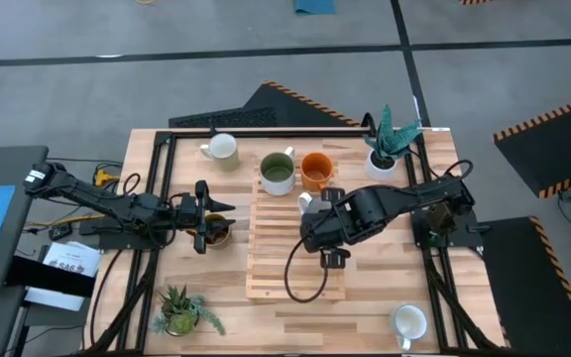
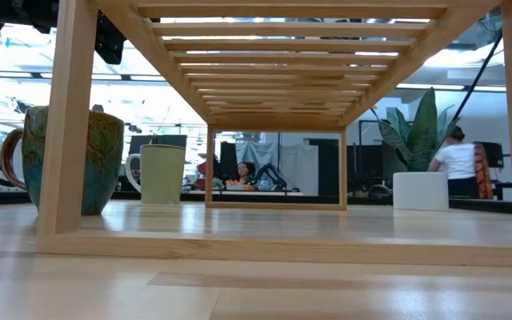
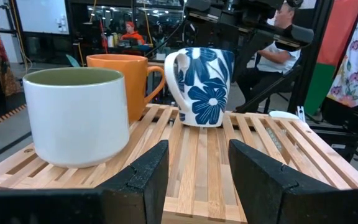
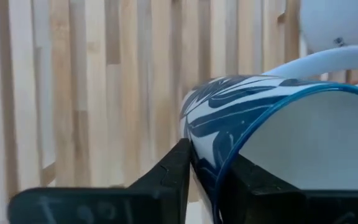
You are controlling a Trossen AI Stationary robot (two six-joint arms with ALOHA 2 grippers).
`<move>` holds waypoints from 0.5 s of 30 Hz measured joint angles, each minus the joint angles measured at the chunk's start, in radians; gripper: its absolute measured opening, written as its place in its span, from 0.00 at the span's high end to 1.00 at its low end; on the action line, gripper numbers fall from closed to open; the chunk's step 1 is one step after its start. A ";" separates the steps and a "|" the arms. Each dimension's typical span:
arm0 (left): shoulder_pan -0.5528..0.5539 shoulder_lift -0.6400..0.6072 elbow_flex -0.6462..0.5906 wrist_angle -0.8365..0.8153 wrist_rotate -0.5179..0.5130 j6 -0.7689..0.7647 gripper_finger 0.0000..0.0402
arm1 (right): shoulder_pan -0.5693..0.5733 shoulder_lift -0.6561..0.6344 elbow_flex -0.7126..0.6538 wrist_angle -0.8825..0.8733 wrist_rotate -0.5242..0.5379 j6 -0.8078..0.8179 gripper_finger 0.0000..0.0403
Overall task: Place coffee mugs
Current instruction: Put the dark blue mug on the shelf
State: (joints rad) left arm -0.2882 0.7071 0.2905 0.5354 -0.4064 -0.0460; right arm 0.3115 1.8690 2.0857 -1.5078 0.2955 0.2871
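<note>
Your right gripper (image 1: 317, 211) pinches the rim of a blue-flowered white mug (image 3: 202, 86) standing on the slatted wooden rack (image 1: 295, 270), in front of the orange mug (image 1: 316, 171) and front-right of the green-lined mug (image 1: 277, 173). Your left gripper (image 1: 203, 215), fingers spread, waits left of the rack.

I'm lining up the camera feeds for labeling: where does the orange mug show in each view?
High view: orange mug on the slatted wooden rack, right of the olive-green-lined mug.
Low view: not visible.
Left wrist view: behind the pale mug, left of the blue-flowered mug.
Right wrist view: not visible.
Shared landmark: the rack.
</note>
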 joint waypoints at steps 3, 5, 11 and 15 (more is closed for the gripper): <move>0.000 0.000 0.000 0.000 0.000 0.000 0.62 | 0.000 0.000 0.000 -0.001 0.010 0.000 0.72; 0.000 0.000 0.000 0.000 0.000 0.000 0.62 | 0.000 0.000 0.000 0.000 0.030 0.000 0.68; 0.000 0.000 0.000 0.000 0.000 0.000 0.62 | 0.000 0.000 0.000 -0.003 0.041 -0.008 0.54; 0.000 0.000 0.000 0.000 0.000 0.000 0.62 | 0.000 0.000 0.000 -0.004 0.047 -0.028 0.49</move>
State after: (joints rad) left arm -0.2884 0.7071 0.2905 0.5354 -0.4068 -0.0460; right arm 0.3115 1.8690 2.0860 -1.5120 0.3428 0.2593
